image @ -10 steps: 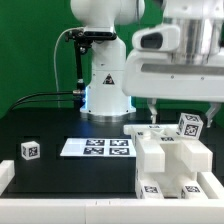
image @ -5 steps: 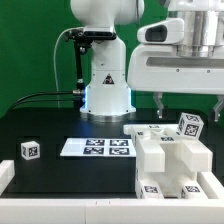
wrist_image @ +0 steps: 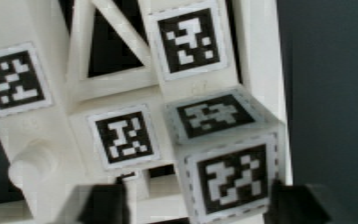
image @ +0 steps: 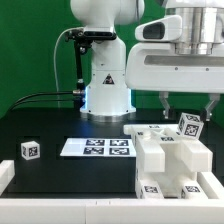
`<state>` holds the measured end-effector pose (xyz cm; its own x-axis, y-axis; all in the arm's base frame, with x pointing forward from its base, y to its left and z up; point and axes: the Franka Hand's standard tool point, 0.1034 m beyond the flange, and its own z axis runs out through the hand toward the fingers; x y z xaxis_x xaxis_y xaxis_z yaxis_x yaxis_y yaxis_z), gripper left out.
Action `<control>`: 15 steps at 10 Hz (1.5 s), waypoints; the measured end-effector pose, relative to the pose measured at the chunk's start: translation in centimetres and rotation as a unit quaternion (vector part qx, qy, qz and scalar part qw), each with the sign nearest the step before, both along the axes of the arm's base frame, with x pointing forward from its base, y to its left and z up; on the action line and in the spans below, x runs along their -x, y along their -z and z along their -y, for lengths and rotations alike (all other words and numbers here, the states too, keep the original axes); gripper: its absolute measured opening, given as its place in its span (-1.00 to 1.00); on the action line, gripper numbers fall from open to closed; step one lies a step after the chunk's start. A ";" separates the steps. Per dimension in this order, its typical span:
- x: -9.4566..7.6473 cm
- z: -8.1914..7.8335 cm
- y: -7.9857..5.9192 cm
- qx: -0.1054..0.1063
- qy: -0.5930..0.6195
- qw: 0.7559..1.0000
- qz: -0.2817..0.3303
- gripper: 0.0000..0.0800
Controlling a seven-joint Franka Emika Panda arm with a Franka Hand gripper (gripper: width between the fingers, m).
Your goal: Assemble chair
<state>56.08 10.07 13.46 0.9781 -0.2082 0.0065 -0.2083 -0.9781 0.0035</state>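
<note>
The chair parts are chunky white pieces with black-and-white tags, grouped at the exterior view's right [image: 168, 160]. A small tagged block [image: 190, 125] stands on top of that group at the back. My gripper [image: 189, 100] hangs just above this block, jaws apart, one finger on each side. In the wrist view the block [wrist_image: 229, 150] sits between the two dark fingertips [wrist_image: 101, 205] of the gripper [wrist_image: 206, 205]; a gap shows on one side. Under it lies a white frame piece [wrist_image: 87, 80] with tags. A separate tagged cube [image: 30, 150] rests at the left.
The marker board [image: 97, 147] lies flat on the black table in front of the robot base [image: 105, 85]. A black cable [image: 40, 97] runs from the base to the left. A white rim [image: 60, 205] borders the table's front edge.
The gripper has barely moved and still hangs over the small tagged block. The parts on the table have not moved.
</note>
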 end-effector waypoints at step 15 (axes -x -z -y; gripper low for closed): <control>-0.1 -0.4 -0.2 -0.009 0.199 0.980 0.007 0.59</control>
